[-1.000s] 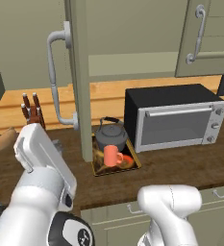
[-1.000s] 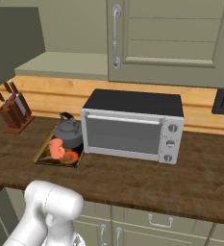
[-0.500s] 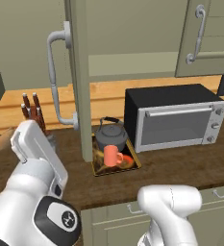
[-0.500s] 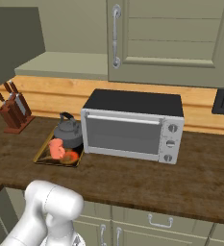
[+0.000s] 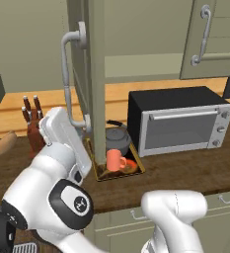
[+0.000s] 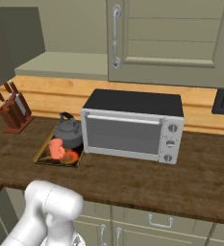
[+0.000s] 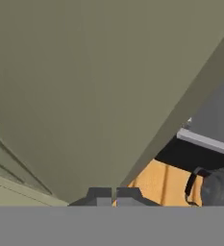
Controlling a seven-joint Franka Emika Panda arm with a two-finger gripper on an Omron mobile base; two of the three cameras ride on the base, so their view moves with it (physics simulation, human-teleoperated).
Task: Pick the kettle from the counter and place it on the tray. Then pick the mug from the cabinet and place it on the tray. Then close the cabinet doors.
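The kettle and the salmon mug both stand on the tray on the dark counter. The cabinet's left door stands open, edge-on above the tray, its curved handle facing me. My gripper is shut with nothing in it, its tips close against that door's panel. The kettle shows past the door's edge. The right door hangs above the oven.
A toaster oven stands right of the tray. A knife block sits at the left of the counter. The tan ledge runs along the back, under the pale cabinet shelf.
My arm has risen and pressed toward the left door. The door's edge and handle have swung to the right, over the tray. Kettle, mug and tray have stayed put.
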